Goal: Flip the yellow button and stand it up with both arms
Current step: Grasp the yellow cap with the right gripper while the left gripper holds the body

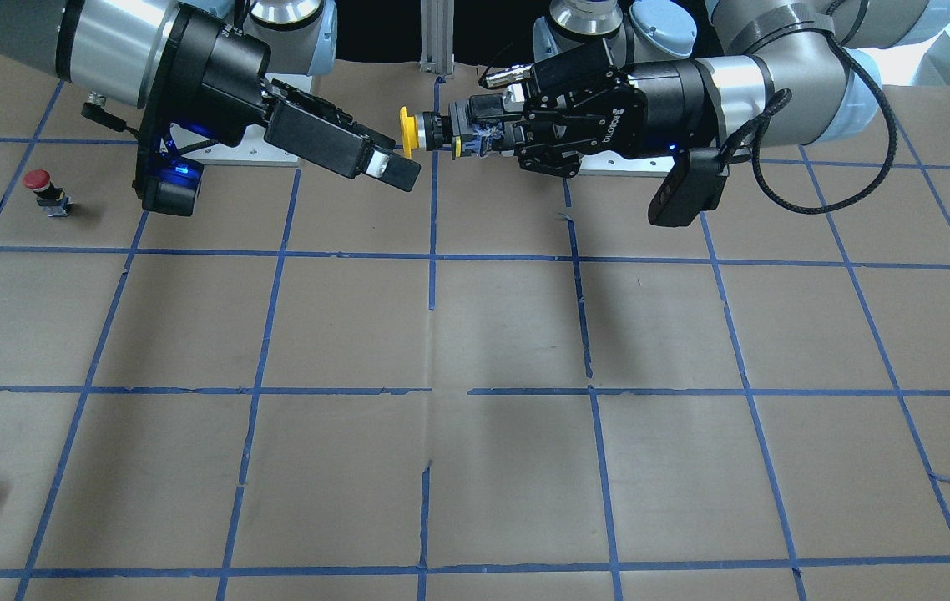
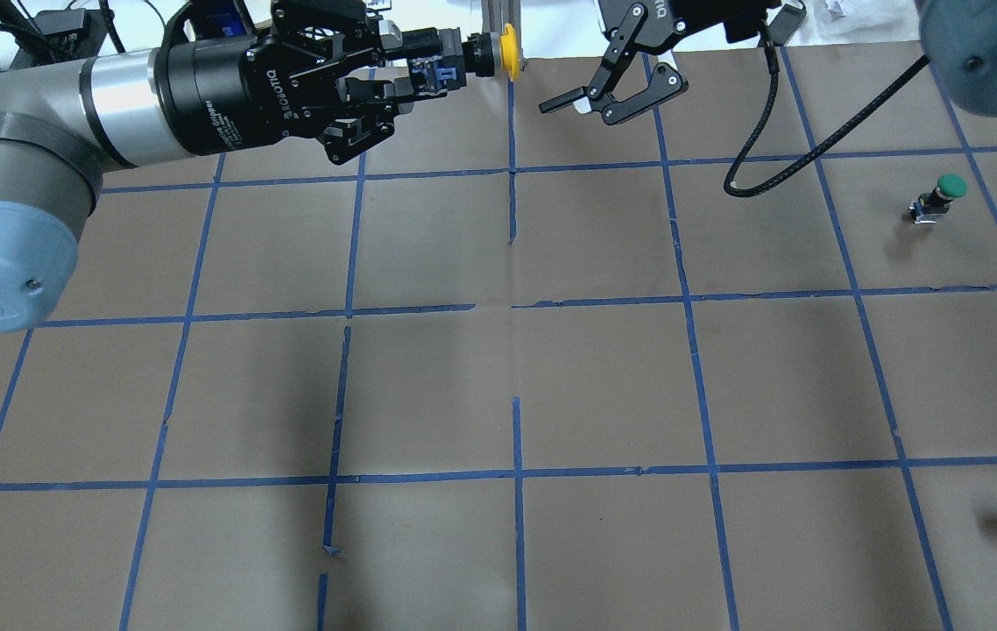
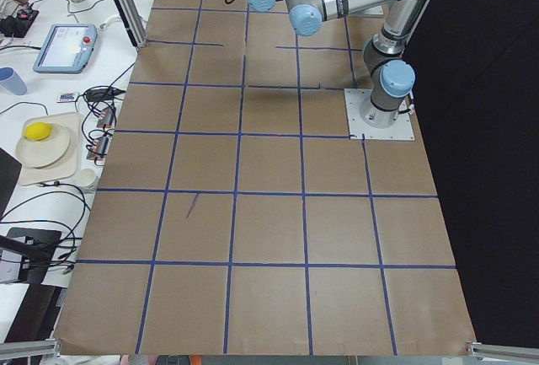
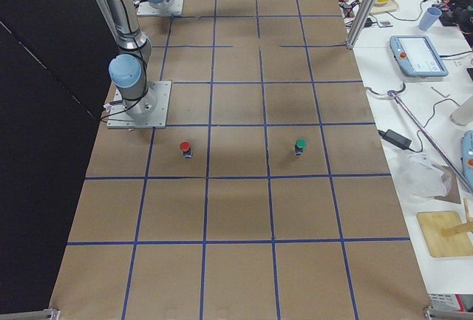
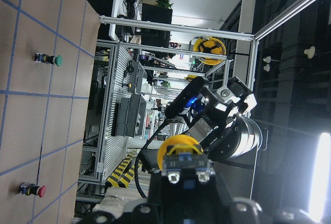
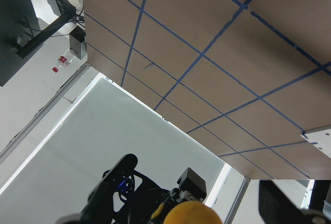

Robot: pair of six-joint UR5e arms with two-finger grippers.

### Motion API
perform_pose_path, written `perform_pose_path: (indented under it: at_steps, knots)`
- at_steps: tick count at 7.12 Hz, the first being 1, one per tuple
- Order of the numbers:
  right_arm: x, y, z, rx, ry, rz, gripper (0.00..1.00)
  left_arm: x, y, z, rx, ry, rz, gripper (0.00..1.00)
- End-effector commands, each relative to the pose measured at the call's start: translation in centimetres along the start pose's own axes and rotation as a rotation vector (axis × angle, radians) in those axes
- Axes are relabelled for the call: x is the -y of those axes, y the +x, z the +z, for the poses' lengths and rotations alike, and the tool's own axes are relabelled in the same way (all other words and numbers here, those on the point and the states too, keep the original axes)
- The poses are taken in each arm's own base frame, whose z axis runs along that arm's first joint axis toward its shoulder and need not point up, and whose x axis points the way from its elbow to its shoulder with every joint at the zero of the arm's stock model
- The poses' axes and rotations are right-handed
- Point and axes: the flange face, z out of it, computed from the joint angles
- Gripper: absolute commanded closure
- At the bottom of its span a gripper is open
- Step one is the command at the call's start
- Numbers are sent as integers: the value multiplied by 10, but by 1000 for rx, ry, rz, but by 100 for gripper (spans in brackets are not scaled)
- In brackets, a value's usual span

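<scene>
Overhead exterior: my left end effector [image 2: 441, 72] clamps the yellow button [image 2: 508, 51] aloft, right end effector [image 2: 583, 105] gapes beside it, 1 green button [image 2: 943, 193] well apart.

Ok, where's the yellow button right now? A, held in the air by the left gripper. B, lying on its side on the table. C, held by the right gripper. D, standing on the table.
A: the left gripper is shut on the yellow button, holding it sideways above the table, while the right gripper is open beside its cap.
</scene>
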Motion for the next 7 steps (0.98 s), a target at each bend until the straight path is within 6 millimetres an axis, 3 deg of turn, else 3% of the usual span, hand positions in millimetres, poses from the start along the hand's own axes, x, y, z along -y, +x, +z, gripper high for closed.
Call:
perform_pose_path:
  at_steps: [1,3,5,7]
  knots:
    - [-6,-2,2,12,-25,18,1,-1,-3,0,0,-1,-2,100]
    - [-6,-1,3,11,-30,23,8,-1,-4,0,2,-1,0,100]
    - [-3,0,3,11,-30,28,43,-1,-4,0,2,-1,4,100]
    - [-2,0,0,14,-28,32,70,-1,-4,0,2,-1,4,100]
